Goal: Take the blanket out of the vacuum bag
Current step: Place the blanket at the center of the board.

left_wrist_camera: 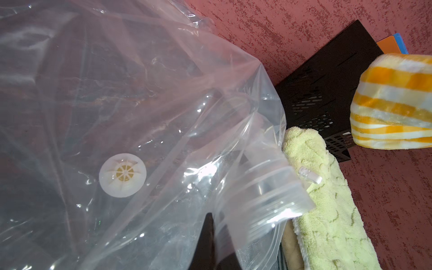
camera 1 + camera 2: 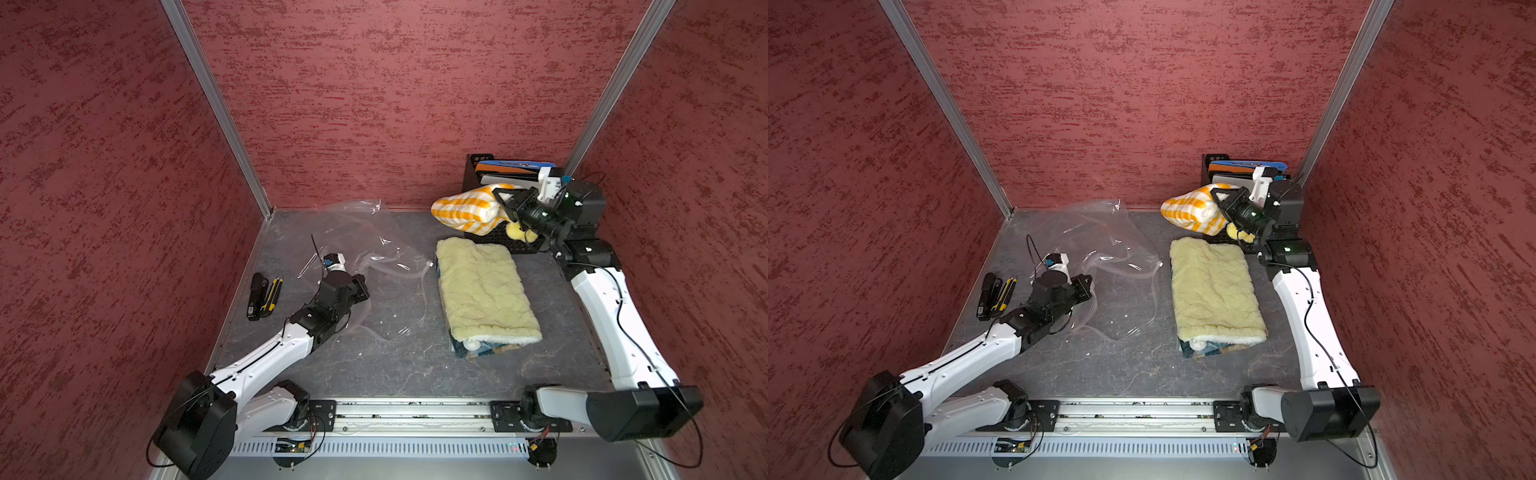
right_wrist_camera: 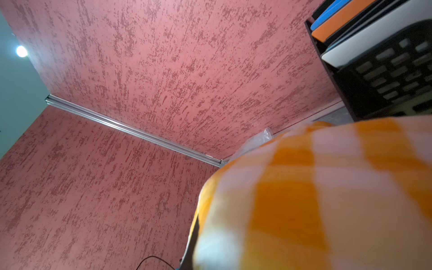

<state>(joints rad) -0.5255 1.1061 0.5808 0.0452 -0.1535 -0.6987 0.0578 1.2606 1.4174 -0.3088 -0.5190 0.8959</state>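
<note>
The blanket [image 2: 465, 212], orange-checked, is clear of the bag and off the table, bunched in my right hand [image 2: 500, 199], which is clamped tight on it. The black rack [image 2: 478, 170] stands just behind that hand. The bag [image 2: 374, 245] lies limp and empty on the table [image 2: 374, 365], spreading ahead of my left hand [image 2: 362, 287], which is closed on the plastic near the zip mouth. Its round valve [image 1: 122, 175] shows beyond those fingers. The clip [image 1: 309, 175] sits at the mouth's end, just beside a folded green cloth [image 2: 484, 291] lying between my two hands. Cutters [image 2: 264, 297] lie outside my left hand, near the wall.
</note>
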